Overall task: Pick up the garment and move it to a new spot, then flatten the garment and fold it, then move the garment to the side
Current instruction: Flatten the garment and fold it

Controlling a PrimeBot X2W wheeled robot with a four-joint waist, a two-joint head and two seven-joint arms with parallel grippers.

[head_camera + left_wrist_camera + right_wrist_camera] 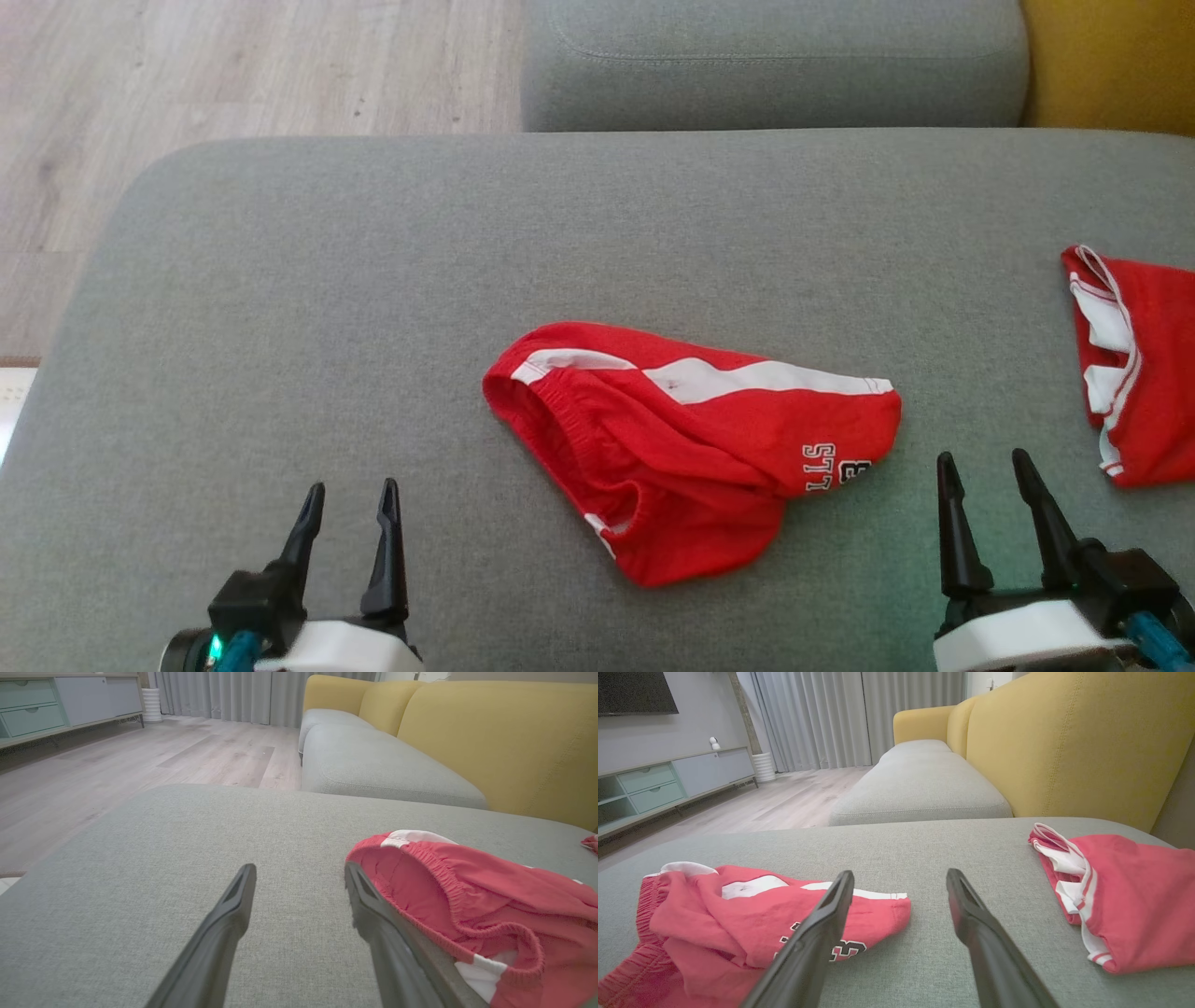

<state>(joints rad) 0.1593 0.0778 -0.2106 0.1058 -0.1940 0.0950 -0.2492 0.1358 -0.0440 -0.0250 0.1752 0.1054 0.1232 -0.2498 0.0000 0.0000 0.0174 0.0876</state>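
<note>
Left end effector [353,485] and right end effector [985,457] both spread, empty; red shorts [691,448] lie crumpled, untouched, whole task ahead.

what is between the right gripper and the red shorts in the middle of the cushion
Nothing: just a bare strip of grey cushion separates the right gripper from the red shorts, as the head view shows.

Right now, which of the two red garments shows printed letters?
The red shorts in the middle, with an elastic waistband. The red garment at the right edge shows white trim, no visible print.
</note>
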